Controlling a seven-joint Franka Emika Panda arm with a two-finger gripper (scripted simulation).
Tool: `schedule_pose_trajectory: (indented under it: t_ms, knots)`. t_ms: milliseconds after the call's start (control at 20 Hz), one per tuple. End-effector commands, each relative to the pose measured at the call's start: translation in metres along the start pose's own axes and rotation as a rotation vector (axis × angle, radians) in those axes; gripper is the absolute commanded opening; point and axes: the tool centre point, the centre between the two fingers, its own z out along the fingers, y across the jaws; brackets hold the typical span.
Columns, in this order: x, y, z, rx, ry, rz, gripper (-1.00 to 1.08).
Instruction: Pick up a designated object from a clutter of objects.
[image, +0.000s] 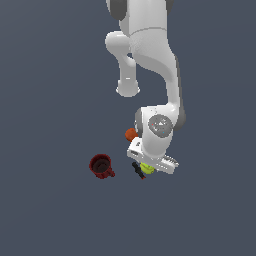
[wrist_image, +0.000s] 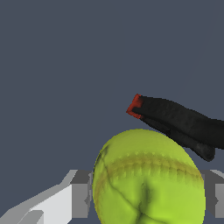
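The yellow-green tennis ball (wrist_image: 148, 183) with its curved seam fills the near part of the wrist view, between my two grey fingers (wrist_image: 81, 192), which touch its two sides. My gripper (image: 148, 167) is shut on the ball (image: 146, 169), low over the floor. In the exterior view only a sliver of the ball shows under the hand. The black clamp with red tips (wrist_image: 175, 120) lies close beside the ball, and it also shows in the exterior view (image: 137, 171). I cannot tell whether the ball is off the floor.
A dark red mug (image: 101, 166) stands toward the exterior view's left of the gripper. A small orange ball (image: 131, 134) lies just behind the hand, partly hidden by the wrist. The floor is plain dark grey.
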Motion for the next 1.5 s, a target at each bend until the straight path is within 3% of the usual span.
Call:
schedule_pose_trajectory:
  t_ms: [0, 650, 1450]
  knots:
    - [0.000, 0.000, 0.000, 0.000, 0.000, 0.000, -1.00]
    - [0.007, 0.030, -0.042, 0.000, 0.000, 0.000, -1.00]
    - [0.036, 0.137, -0.196, 0.002, -0.002, 0.002, -1.00]
